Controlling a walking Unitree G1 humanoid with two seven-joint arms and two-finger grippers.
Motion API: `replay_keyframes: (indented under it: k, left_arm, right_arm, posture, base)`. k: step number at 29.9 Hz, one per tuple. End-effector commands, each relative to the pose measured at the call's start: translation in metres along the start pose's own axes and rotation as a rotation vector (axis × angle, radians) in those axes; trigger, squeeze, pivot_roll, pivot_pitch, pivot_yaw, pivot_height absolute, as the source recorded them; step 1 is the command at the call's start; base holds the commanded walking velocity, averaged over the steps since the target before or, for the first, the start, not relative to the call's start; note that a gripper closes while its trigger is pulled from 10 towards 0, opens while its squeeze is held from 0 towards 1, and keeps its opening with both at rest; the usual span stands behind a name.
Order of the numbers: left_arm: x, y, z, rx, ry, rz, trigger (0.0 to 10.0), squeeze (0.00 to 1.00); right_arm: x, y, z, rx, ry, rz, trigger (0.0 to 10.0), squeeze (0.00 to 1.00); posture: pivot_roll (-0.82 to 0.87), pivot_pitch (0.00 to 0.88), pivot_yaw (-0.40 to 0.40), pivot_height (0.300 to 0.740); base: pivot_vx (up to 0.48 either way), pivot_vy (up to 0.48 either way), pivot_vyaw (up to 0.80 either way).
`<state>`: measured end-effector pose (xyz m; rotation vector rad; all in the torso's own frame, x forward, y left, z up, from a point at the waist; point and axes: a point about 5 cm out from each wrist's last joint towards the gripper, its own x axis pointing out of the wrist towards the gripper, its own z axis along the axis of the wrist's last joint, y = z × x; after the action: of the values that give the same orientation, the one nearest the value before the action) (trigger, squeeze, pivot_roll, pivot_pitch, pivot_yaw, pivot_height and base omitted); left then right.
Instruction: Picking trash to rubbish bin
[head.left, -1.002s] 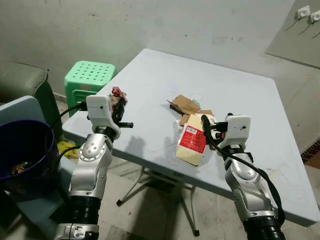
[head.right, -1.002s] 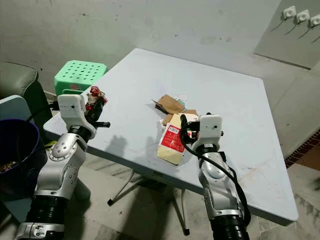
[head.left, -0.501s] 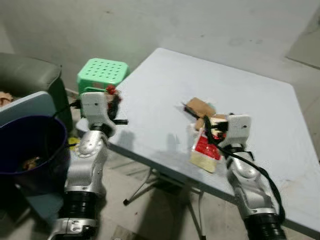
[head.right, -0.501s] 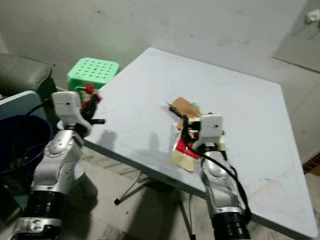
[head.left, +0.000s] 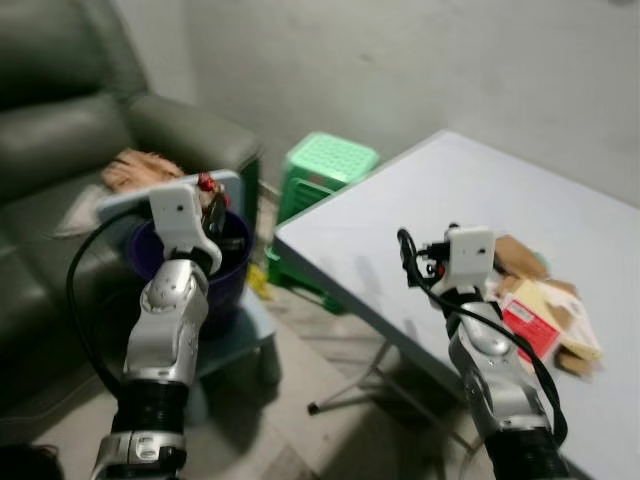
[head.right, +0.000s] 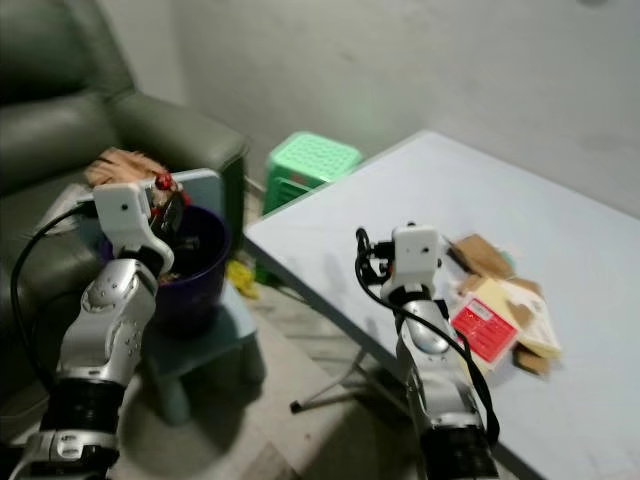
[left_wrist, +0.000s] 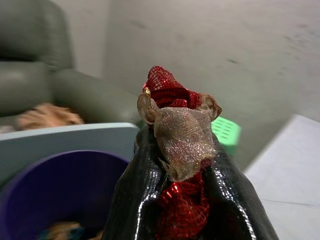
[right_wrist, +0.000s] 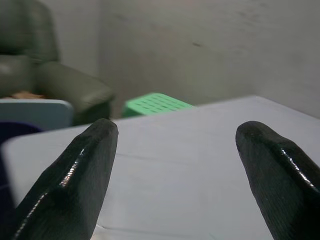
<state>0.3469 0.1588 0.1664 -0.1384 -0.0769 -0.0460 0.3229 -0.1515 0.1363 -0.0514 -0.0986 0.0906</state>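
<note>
Left wrist view: the left claw (left_wrist: 182, 200) is clamped on red-and-gold mesh trash (left_wrist: 176, 125), poised to the right of the purple bin (head.left: 236, 268). Best to carry it over the bin's mouth before letting go — the right claw (right_wrist: 182, 165), fingers apart, waits over the bench (head.left: 420, 200).

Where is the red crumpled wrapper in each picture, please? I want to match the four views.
Left eye view: red wrapper in the left claw, beside the purple bin.
Right eye view: wrapper at upper left, beside the bin.
Left wrist view: wrapper at the centre, pinched between the black fingers.
Right wrist view: not in it.
Shared landmark: the green stool, also in both wrist views.
</note>
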Motion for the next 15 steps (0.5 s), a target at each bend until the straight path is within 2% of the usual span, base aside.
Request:
replay_keyframes:
  k: [1, 15]
  left_arm:
    - [0.0026, -0.0111, 0.0012, -0.002, 0.001, -0.023, 10.0, 0.0]
    - [0.0001, -0.0014, 0.0007, 0.007, -0.003, 0.005, 10.0, 0.0]
  right_arm:
    - [-0.0011, -0.0105, -0.0006, -0.017, 0.005, -0.024, 10.0, 0.0]
    - [0.0014, -0.0126, 0.0004, -0.039, 0.01, 0.003, 10.0, 0.0]
  posture:
    - [0.06, 0.0, -0.13, 0.74]
    - [0.08, 0.0, -0.143, 0.74]
  base:
    - [0.0, 0.0, 0.8]
    - [0.0, 0.0, 0.8]
